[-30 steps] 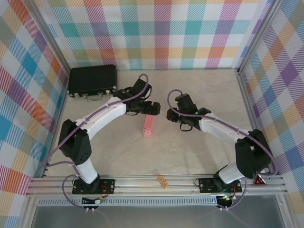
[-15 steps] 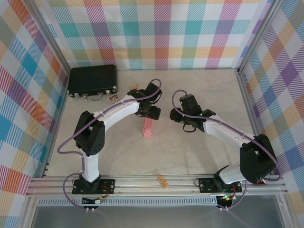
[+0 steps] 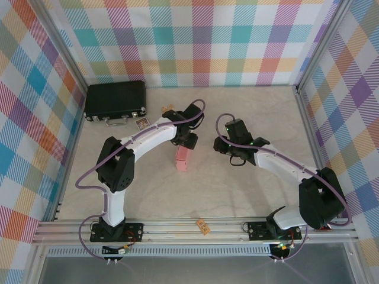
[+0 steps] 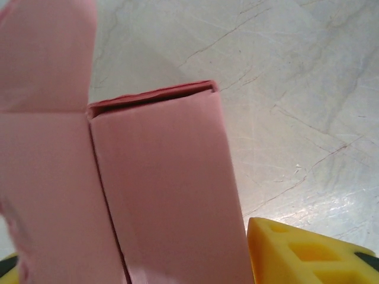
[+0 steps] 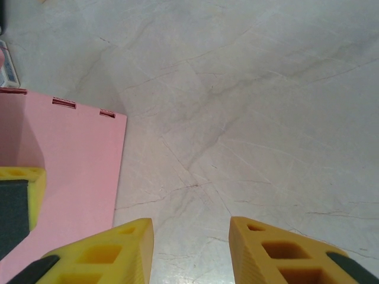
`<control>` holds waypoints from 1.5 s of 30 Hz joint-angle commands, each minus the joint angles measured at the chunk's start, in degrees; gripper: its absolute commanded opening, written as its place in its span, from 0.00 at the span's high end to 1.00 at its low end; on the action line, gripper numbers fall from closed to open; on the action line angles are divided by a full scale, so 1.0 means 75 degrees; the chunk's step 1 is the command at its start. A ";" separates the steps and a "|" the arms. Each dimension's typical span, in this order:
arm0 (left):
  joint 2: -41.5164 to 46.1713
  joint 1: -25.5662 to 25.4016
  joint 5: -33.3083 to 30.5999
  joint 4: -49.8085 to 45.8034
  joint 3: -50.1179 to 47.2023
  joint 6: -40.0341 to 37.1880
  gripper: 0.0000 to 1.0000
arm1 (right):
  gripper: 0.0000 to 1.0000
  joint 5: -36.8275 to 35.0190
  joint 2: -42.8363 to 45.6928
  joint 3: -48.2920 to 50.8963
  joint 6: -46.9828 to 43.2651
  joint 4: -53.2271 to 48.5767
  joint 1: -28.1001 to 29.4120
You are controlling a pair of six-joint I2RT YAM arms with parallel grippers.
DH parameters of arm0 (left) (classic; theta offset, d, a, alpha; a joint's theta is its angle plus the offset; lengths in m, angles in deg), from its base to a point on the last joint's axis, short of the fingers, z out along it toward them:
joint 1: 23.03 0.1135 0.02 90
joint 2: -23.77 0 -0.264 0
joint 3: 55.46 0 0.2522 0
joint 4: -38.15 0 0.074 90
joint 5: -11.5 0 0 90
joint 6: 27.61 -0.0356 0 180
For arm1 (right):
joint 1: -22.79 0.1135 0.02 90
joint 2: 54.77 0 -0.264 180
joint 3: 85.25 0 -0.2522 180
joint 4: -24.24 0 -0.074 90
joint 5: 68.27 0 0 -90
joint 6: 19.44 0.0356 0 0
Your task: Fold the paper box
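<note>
Seen from above, the box (image 3: 182, 158) stands mid-desk (image 3: 237, 195) under the left end effector (image 3: 188, 141), with the right end effector (image 3: 228, 149) near but apart. The left wrist view shows the box between yellow fingers (image 4: 296, 254), but I cannot tell whether they pinch it. The right wrist view shows its own jaws spread over bare desk.

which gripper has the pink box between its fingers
The left gripper: the salmon-pink paper box sits between its yellow fingers. The right gripper is open over bare table beside the box, with nothing between its own.
</note>
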 commanded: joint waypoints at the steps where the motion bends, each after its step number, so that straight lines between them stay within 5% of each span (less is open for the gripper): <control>1: -0.0112 -0.0091 -0.0170 -0.0323 0.0327 -0.0401 0.47 | 0.61 0.0018 0.0220 0.0085 0.0089 -0.0117 -0.0071; 9: -0.0454 -0.0080 -0.0137 -0.0338 0.0770 -0.1995 0.48 | 0.61 -0.0052 0.0473 0.0260 0.0101 -0.0188 -0.0233; 17: -0.0872 0.0131 0.1392 -0.0098 0.1323 -0.4345 0.47 | 0.61 -0.0052 0.0747 0.0479 0.0109 -0.0261 -0.0430; 31: -0.1044 0.0225 0.2742 -0.0011 0.1482 -0.7820 0.49 | 0.60 -0.0157 0.1151 0.0854 0.0218 -0.0410 -0.0552; 45: -0.1762 0.0260 0.3477 -0.0538 0.2323 -0.9477 0.49 | 0.60 -0.0253 0.1559 0.1232 0.0452 -0.0628 -0.0576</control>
